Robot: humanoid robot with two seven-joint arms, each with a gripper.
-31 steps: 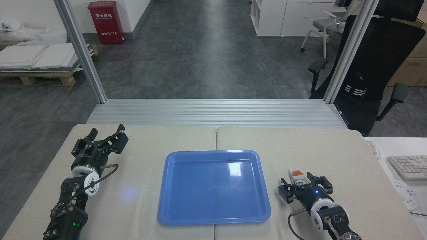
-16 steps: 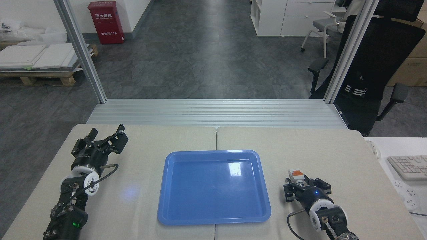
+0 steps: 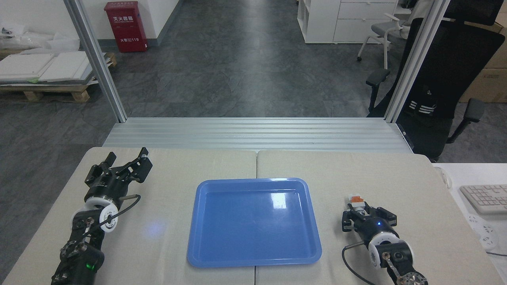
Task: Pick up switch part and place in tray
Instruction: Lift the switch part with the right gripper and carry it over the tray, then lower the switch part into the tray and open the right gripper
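Switch part [image 3: 357, 202] between right gripper [image 3: 361, 213] fingers, right of tray [image 3: 253, 259]

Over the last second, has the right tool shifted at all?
Yes. The right tool has closed in around the switch part and drifted slightly right, away from the tray rim. The tray itself hasn't moved.

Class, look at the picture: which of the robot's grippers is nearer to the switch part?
The right gripper: its fingers sit on either side of the switch part, right of the tray. The left gripper rests open across the tray, far left.
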